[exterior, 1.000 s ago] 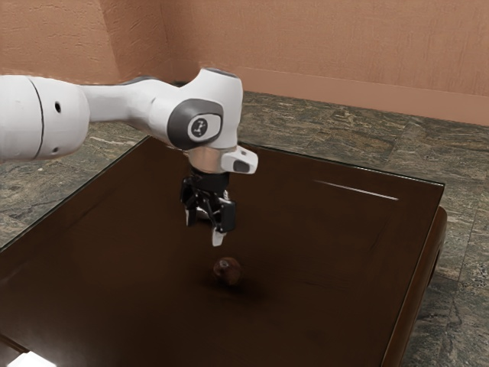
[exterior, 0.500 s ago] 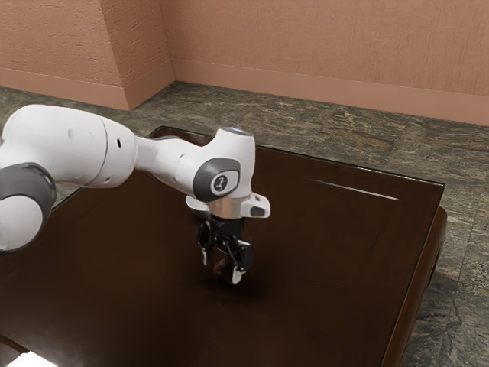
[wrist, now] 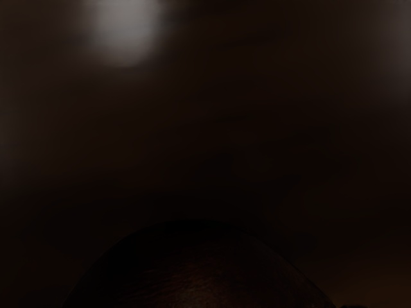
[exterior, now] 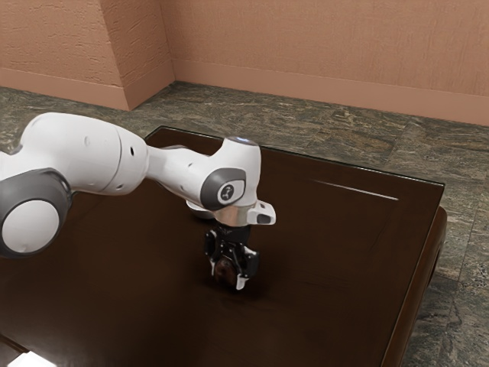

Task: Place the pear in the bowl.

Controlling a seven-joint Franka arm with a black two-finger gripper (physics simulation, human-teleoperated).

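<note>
You have the dark brown tabletop [exterior: 328,306] spread across the lower and middle frame of the exterior view; over it the white Franka arm [exterior: 84,153] comes in from that view's left edge and bends down near the centre; its black two-finger gripper [exterior: 228,280] points down there, low at the tabletop, its two fingers brought in on opposite sides of the pear [exterior: 225,270] and, as far as you can judge, clamped on it; in the wrist view the same fruit bulges dark and rounded at the lower edge, right under the hand.

Up and a little left of the gripper, just past the wrist, you can make out a pale curved edge, partly hidden by the arm; take it as the bowl [exterior: 201,211], by judgement, since so little of it is exposed; your coming move turns on that line, from the pear toward the exterior view's top and slightly to its left, the far side of the hand from the camera; the two lie near each other but apart, so a straight lift and a short carry should serve; lift above the rim first, or the pear may knock the bowl's near side; you cannot tell which way the pear's long axis runs, so watch for a roll or slip in the grip.
</note>
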